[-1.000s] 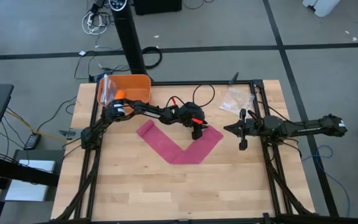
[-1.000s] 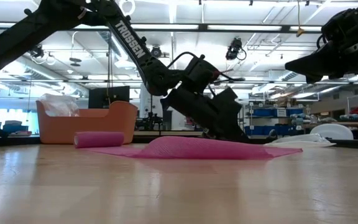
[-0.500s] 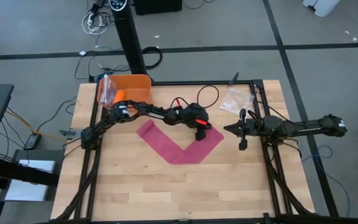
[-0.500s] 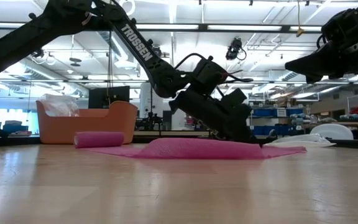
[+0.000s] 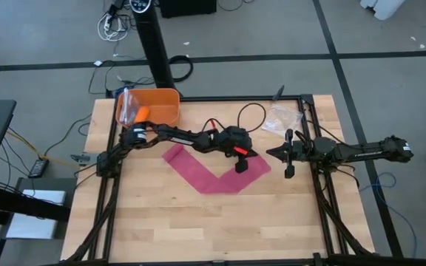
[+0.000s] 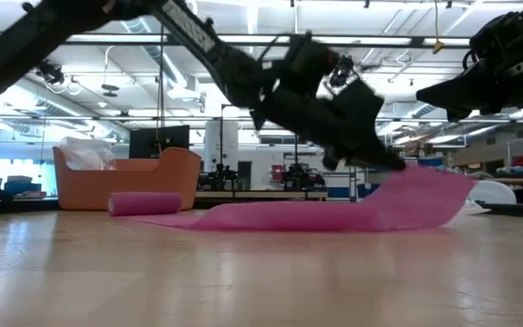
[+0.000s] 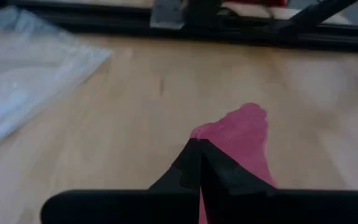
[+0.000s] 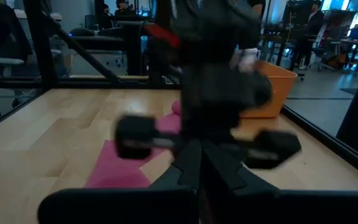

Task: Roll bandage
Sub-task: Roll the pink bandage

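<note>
The magenta-pink bandage (image 5: 211,176) lies in a V on the wooden table. Its rolled end (image 6: 143,203) rests on the table at the left. My left gripper (image 5: 243,167) reaches out over the V's right arm and is shut on the bandage's flat right end. My right gripper (image 5: 271,154) waits shut just right of that end, above the table, touching nothing. My left gripper pinches the bandage's flat right end (image 7: 229,134) between its two shut fingers. The fingers slant down from the table's left side. That end (image 6: 429,189) is lifted off the table and curves up to the fingers. The rest of the strip (image 6: 289,216) lies flat on the table.
An orange bin (image 5: 154,106) stands at the table's far left corner. A clear crinkly plastic bag (image 5: 281,118) lies at the far right. Black frame rails (image 5: 310,133) border the table. Bare wood lies toward the near edge.
My left gripper has shut on the bandage's right end, then moved up and toward the table's right edge. That end has risen off the table. The fold and the rolled end have stayed where they were.
</note>
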`<state>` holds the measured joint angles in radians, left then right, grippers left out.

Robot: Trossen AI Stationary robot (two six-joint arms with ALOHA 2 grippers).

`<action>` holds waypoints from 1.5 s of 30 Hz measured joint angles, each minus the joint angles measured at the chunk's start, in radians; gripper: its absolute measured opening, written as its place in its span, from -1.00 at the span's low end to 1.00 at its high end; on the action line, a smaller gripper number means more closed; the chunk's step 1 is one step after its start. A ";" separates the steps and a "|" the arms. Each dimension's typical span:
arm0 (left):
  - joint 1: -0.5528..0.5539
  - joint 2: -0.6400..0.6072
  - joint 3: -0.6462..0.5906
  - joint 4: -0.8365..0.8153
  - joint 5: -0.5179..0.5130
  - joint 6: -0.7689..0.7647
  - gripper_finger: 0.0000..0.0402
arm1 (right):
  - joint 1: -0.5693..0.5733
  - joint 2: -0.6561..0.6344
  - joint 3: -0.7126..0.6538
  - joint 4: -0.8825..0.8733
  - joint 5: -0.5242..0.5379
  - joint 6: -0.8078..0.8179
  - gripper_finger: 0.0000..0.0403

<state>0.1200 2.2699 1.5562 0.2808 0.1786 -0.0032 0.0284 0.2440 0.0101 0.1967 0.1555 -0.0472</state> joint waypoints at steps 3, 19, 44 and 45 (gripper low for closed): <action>-0.046 -0.039 -0.001 -0.027 -0.047 0.014 -0.99 | 0.000 0.000 0.000 0.001 0.000 0.000 -0.96; -0.343 -0.111 -0.001 -0.037 -0.472 -0.111 -0.99 | 0.000 0.000 0.000 0.005 0.000 0.000 -0.96; -0.647 -0.094 0.000 -0.003 -0.837 -0.505 -0.98 | 0.000 0.000 0.001 0.004 0.000 0.000 -0.96; -0.655 -0.088 0.000 0.004 -0.839 -0.522 -0.98 | 0.000 0.000 0.001 0.005 0.000 0.000 -0.96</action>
<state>-0.5351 2.1820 1.5558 0.2844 -0.6606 -0.5252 0.0284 0.2440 0.0109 0.2012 0.1553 -0.0471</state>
